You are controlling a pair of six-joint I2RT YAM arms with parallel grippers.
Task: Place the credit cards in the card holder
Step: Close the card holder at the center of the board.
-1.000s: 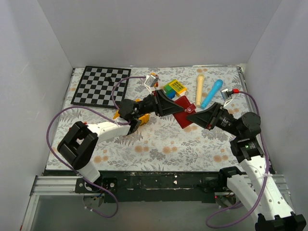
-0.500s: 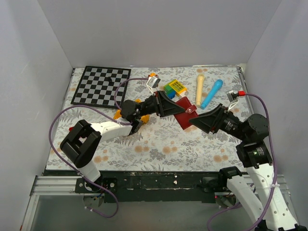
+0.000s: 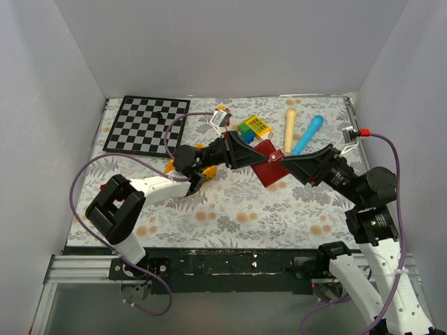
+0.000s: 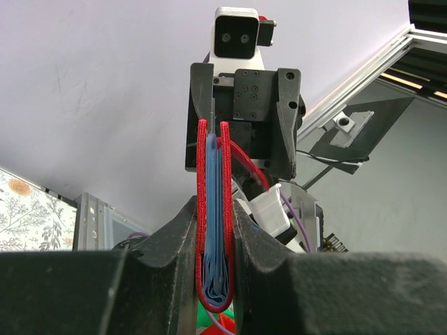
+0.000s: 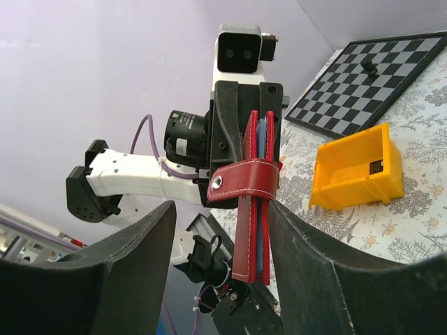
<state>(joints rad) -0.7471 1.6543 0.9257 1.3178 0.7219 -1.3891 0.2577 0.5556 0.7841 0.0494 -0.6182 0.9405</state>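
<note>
The maroon card holder [image 4: 214, 202] stands edge-on between my left gripper's [image 4: 214, 230] jaws, which are shut on its folded spine; pale blue pockets show between its red covers. In the top view the left gripper [image 3: 244, 155] holds the card holder [image 3: 271, 174] above the middle of the table. My right gripper [image 3: 285, 166] faces it from the right, open. In the right wrist view the card holder [image 5: 255, 209], its snap tab [image 5: 241, 181] wrapped across, hangs between the spread fingers of the right gripper [image 5: 220, 241], close to the right finger [image 5: 307, 251]. The credit cards are hidden.
A chessboard [image 3: 147, 124] lies at the back left. A yellow bin [image 5: 356, 171] sits under the left arm. Green and yellow toy blocks [image 3: 253, 127], a cream stick [image 3: 289, 130] and a blue stick [image 3: 308, 135] lie at the back.
My right gripper has opened and drawn back a little to the right of the card holder. The left gripper keeps its hold and has barely moved.
</note>
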